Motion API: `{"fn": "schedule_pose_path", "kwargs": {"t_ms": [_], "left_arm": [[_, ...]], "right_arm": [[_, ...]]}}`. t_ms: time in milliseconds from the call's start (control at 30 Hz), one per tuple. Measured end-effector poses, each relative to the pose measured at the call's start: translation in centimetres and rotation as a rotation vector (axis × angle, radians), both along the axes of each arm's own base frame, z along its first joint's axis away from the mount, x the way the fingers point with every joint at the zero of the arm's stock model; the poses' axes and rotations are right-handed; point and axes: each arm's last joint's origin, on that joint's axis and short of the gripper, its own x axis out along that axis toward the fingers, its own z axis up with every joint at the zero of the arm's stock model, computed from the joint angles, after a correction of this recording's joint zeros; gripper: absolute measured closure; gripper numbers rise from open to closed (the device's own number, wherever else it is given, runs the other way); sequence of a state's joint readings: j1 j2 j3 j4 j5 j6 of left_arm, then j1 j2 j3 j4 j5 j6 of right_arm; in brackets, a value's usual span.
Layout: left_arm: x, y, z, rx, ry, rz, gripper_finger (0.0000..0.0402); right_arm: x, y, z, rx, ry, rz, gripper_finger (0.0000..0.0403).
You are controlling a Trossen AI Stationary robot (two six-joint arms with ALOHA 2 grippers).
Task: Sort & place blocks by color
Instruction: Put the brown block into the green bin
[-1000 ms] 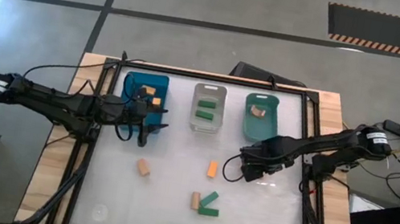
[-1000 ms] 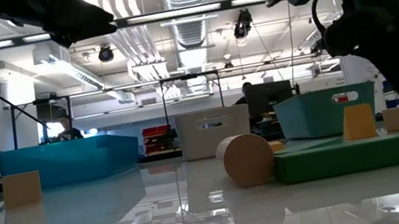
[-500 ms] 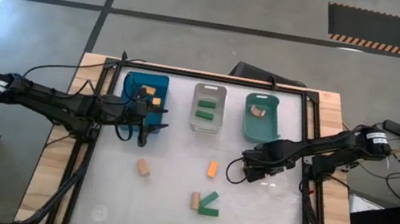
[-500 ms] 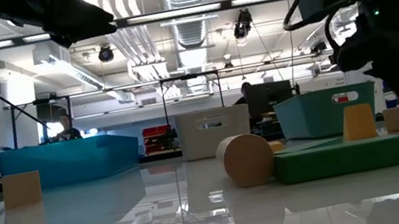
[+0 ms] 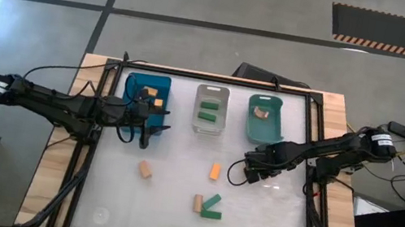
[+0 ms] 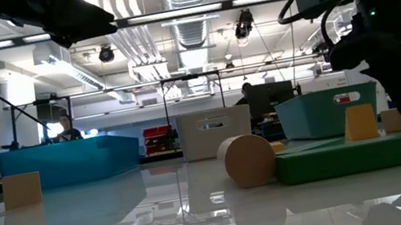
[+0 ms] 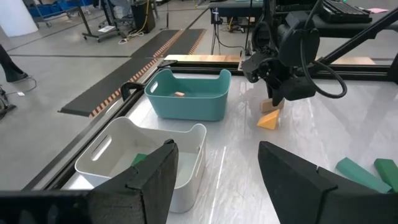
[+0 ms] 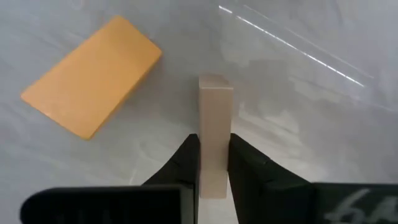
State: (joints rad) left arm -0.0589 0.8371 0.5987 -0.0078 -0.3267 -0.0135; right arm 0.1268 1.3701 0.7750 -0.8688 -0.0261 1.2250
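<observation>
Step in hand: grasp of a tan block. Right hand (image 5: pixel 246 170) is low over the counter (image 5: pixel 169 215), right of centre and near the right edge, fingers (image 8: pixel 186 163) closed on the narrow tan block (image 8: pixel 215 134), which seems to sit on the counter, not yet lifted. Orange block (image 5: pixel 214 171) lies just beside it toward the centre.

Next, prob: lift straight up w/o clipping the orange block, carry to the teal bin (image 5: pixel 264 117) at the far edge, which already holds a tan piece.

Left hand (image 5: pixel 143 124) waits open by the blue bin (image 5: pixel 145 97), near the far left corner.

Vs 1 s earlier: right hand was abt half open, now clamped; arm shifted only slightly. Left unchanged.
</observation>
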Motion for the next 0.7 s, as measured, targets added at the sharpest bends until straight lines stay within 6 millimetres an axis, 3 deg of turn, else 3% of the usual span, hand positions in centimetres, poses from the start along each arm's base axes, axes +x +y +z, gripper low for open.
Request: {"fn": "schedule_pose_path", "kwargs": {"t_ms": [433,700], "left_arm": [[0.0,0.0,0.0,0.0,0.001,0.0,0.0194],[0.0,0.0,-0.1,0.0,0.004,0.0,0.0194]], "right_arm": [[-0.5,-0.1,0.4,-0.031,0.039,0.023,0.0349],[0.8,-0.3,4.2,-0.123,-0.062,0.093,0.0351]]}}
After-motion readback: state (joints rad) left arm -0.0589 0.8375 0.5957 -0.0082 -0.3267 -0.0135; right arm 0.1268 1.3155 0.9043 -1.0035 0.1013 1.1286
